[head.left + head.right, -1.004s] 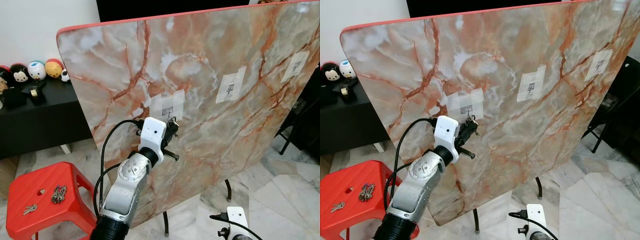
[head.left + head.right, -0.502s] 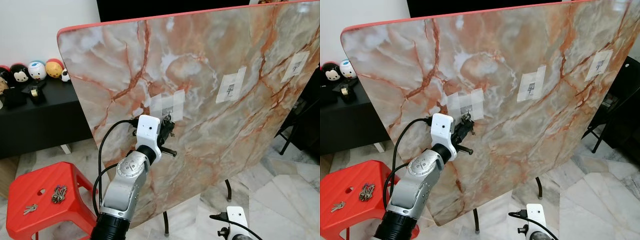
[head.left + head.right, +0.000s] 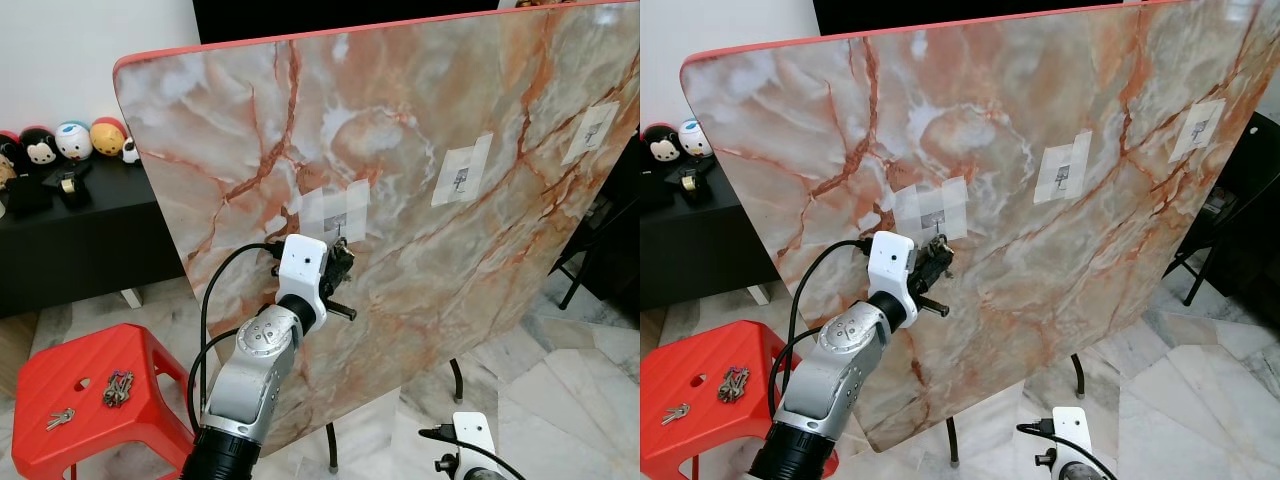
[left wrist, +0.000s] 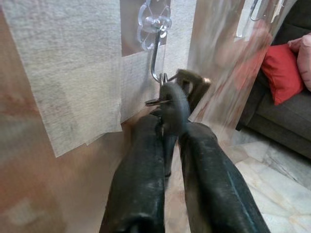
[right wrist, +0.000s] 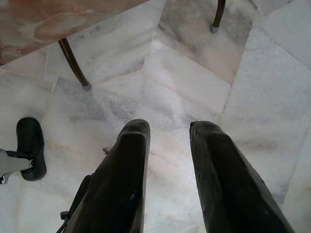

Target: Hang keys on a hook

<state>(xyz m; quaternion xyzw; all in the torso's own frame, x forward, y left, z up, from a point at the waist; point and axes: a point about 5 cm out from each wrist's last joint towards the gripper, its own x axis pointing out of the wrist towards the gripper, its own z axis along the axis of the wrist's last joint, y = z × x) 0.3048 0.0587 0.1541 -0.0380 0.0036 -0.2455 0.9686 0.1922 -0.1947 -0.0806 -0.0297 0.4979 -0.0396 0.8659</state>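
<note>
A tilted marble board (image 3: 420,120) carries a metal hook (image 4: 154,53) on a clear stuck-on base, framed by white tape (image 3: 337,212). My left gripper (image 3: 340,264) is raised to this hook and shut on a bunch of keys (image 4: 174,103). The dark fob sits pinched between the fingertips. The small key ring touches the hook's lower curl; I cannot tell if it is looped over it. My right gripper (image 5: 170,133) hangs low, open, pointing at the floor.
Two more taped hooks (image 3: 461,178) (image 3: 594,128) sit further right on the board. A red stool (image 3: 150,350) at lower left holds two other key bunches (image 3: 117,388) (image 3: 59,418). A black cabinet (image 3: 80,230) with toys stands behind. Marble floor and the board's legs (image 5: 73,65) lie below.
My left gripper shifted slightly left and up toward the hook half a second ago, then came back a little to the right. The keys stay in its grip.
</note>
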